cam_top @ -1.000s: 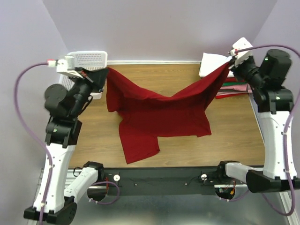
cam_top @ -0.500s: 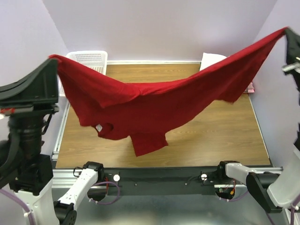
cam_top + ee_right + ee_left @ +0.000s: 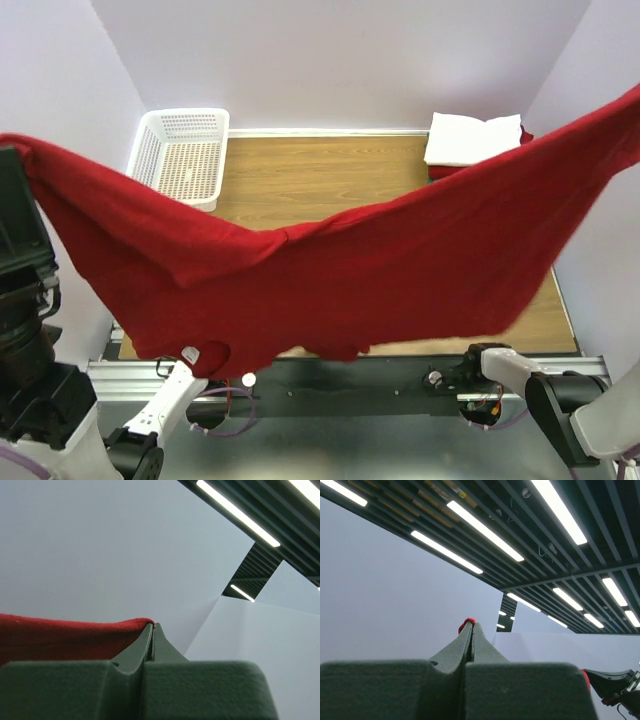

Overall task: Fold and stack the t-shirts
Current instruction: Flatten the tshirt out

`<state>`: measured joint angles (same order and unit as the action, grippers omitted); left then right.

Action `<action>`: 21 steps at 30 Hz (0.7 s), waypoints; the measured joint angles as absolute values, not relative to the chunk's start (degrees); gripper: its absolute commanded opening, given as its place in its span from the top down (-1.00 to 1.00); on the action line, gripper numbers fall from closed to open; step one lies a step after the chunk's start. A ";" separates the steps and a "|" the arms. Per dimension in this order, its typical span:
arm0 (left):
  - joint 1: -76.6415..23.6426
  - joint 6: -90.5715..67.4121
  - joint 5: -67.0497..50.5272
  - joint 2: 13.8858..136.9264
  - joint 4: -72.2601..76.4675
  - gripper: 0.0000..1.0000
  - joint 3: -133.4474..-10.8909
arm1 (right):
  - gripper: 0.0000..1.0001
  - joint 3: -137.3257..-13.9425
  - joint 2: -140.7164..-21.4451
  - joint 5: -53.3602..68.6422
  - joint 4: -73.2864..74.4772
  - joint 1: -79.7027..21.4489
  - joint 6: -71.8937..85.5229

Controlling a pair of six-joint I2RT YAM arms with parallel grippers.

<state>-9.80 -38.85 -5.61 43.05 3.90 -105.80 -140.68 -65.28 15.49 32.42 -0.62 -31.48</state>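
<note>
From the top external view, the large dark red t-shirt (image 3: 360,270) hung as a wide sagging band stretched from the left edge of the picture to the upper right corner, lifted clear of the wooden table (image 3: 320,175) and covering most of its near half. Only this view showed the cloth whole: its lower hem drooped toward the near rail, and a small white tag (image 3: 189,353) showed near the bottom left, too small for any writing to be read. Behind the cloth, at the far right corner of the table, lay the folded white t-shirt (image 3: 470,138) on top of a stack, with a sliver of dark red beside it; the white mesh basket (image 3: 183,155) sat at the far left corner. Neither pair of fingertips could be seen here – the cloth's ends ran out of the picture. The left wrist view, pointed up at ceiling lights (image 3: 490,532), showed what the top view did not: the left gripper (image 3: 472,630) had its jaws pressed together, with a small red nub of the shirt pinched at the very tip. The right wrist view showed the right gripper (image 3: 152,630) likewise closed tight, the shirt's red edge running in from the left and ending between the tips – against a plain pale wall (image 3: 100,545). No brand or lettering was visible in any view.
</note>
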 measured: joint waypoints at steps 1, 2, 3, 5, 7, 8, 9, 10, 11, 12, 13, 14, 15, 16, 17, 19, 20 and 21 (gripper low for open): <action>-9.80 -38.83 -5.23 43.24 4.23 1.00 -105.41 | 0.99 -139.81 -65.41 15.40 31.77 -0.62 -31.48; -9.80 -38.81 -4.84 43.55 4.67 1.00 -104.68 | 0.99 -138.96 -65.43 15.35 31.33 -0.62 -31.46; -9.80 -38.81 -4.27 43.92 5.39 1.00 -103.15 | 0.99 -136.59 -65.49 15.33 30.63 -0.62 -31.40; -9.80 -38.59 -3.16 44.49 6.50 1.00 -99.81 | 0.99 -132.31 -65.49 15.42 29.67 -0.62 -31.05; -9.80 -38.17 -1.45 45.76 7.38 1.00 -94.52 | 0.99 -126.76 -65.52 16.14 29.06 -0.62 -30.57; -9.80 -37.98 -0.86 46.30 7.64 1.00 -92.86 | 0.99 -122.32 -65.93 16.84 28.58 -0.62 -30.17; -9.80 -37.67 0.08 47.51 8.25 1.00 -89.14 | 0.99 -119.63 -66.04 17.34 28.18 -0.62 -29.98; -9.80 -37.45 0.75 48.86 8.49 1.00 -85.45 | 0.99 -116.90 -66.52 18.04 28.25 -0.62 -29.85; -9.80 -37.32 1.30 50.04 8.78 1.00 -82.41 | 0.99 -112.55 -67.53 19.11 28.18 -0.62 -29.74; -9.80 -37.30 1.87 51.44 9.80 1.00 -78.50 | 0.99 -108.25 -68.62 20.03 27.29 -0.62 -29.39; -9.80 -37.30 2.24 52.47 10.04 1.00 -75.16 | 0.99 -105.10 -69.54 20.84 27.18 -0.62 -29.30; -9.80 -37.30 2.50 54.15 9.85 1.00 -72.36 | 0.99 -101.95 -71.24 21.58 27.03 -0.62 -29.26; -9.80 -37.36 2.59 56.31 10.48 1.00 -69.47 | 0.99 -99.70 -72.62 22.41 26.46 -0.62 -28.97; -9.67 -37.63 2.63 58.85 11.35 1.00 -66.61 | 0.99 -96.09 -74.39 23.42 25.89 -0.62 -28.77; -9.39 -38.22 2.55 61.87 12.08 1.00 -63.64 | 0.99 -93.03 -76.58 24.43 25.67 -0.62 -28.40; -8.62 -39.18 2.04 68.71 12.69 1.00 -60.53 | 0.99 -88.03 -81.36 26.33 24.53 -0.62 -27.31; -8.16 -39.92 1.23 73.69 12.88 1.00 -59.09 | 0.99 -86.65 -83.22 26.61 24.36 -0.62 -27.00; -7.75 -40.23 0.84 77.67 12.73 1.00 -58.26 | 0.99 -85.17 -86.17 27.05 23.46 -0.62 -26.68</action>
